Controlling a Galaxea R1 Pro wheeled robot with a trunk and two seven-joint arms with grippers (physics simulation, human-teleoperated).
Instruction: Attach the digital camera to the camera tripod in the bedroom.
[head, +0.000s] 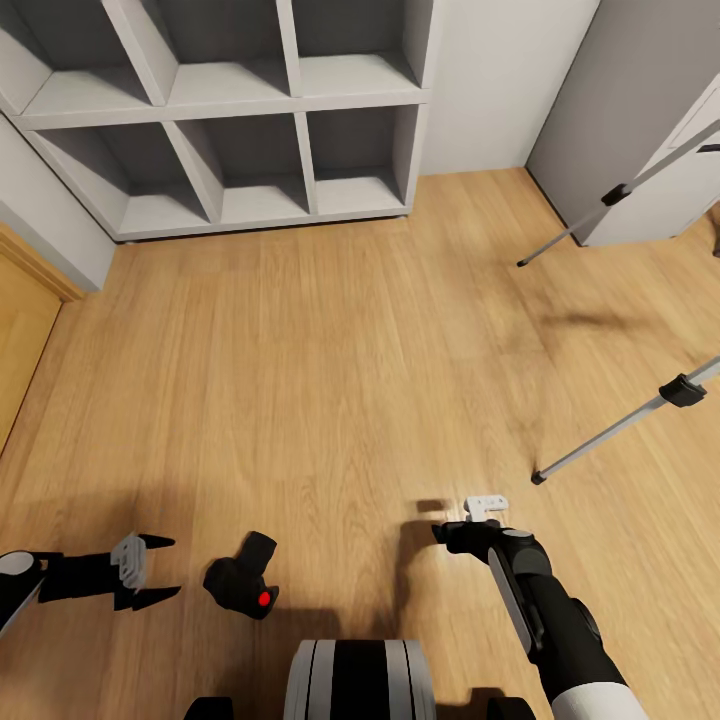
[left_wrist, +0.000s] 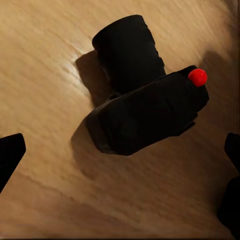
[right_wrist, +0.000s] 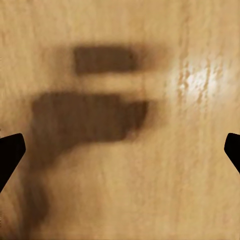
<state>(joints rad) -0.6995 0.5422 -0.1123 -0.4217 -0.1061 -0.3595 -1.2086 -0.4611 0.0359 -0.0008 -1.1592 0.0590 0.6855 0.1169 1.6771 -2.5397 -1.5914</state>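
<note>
The digital camera (head: 243, 584) lies on the wood floor at the lower left, black with its lens pointing away and a red button on top. Close up, the camera (left_wrist: 145, 110) rests beyond the spread tips of my left gripper (left_wrist: 120, 160). That left gripper (head: 158, 570) is open, a short way left of the camera and not touching it. Two silver legs of the camera tripod (head: 625, 422) reach in from the right edge, their black feet on the floor. My right gripper (head: 487, 508) hangs open over bare floor, pointing down, with a fingertip (right_wrist: 10, 152) showing at the frame edge.
Grey cubby shelves (head: 230, 120) stand against the far wall. A wooden door (head: 25, 330) is at the left and a grey cabinet (head: 640, 110) at the far right. The robot base (head: 360, 680) sits at the bottom edge. Open floor lies between camera and tripod.
</note>
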